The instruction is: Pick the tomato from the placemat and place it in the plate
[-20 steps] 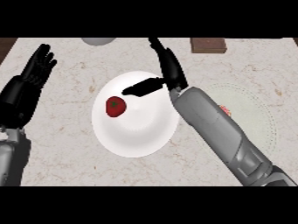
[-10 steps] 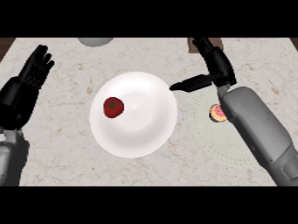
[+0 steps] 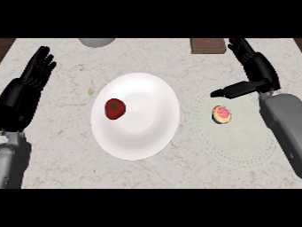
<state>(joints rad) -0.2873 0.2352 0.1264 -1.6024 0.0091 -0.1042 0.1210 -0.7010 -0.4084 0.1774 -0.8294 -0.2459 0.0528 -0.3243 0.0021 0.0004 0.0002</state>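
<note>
Red against white, the tomato [image 3: 114, 108] lies inside the plate [image 3: 140, 146] at the frame's centre, toward the plate's left side, with no hand touching it. That puts the placing step, judged from how things lie, as done. The pale placemat [image 3: 241, 146] sits right of the plate and holds only a small round frosted pastry [image 3: 221, 114]. The right hand [image 3: 253, 66], in the upper right above the placemat, holds nothing, fingers straight and thumb spread toward the left. The left hand [image 3: 24, 91] rests open at the left edge, fingers up. Little seems left beyond letting the arms settle.
</note>
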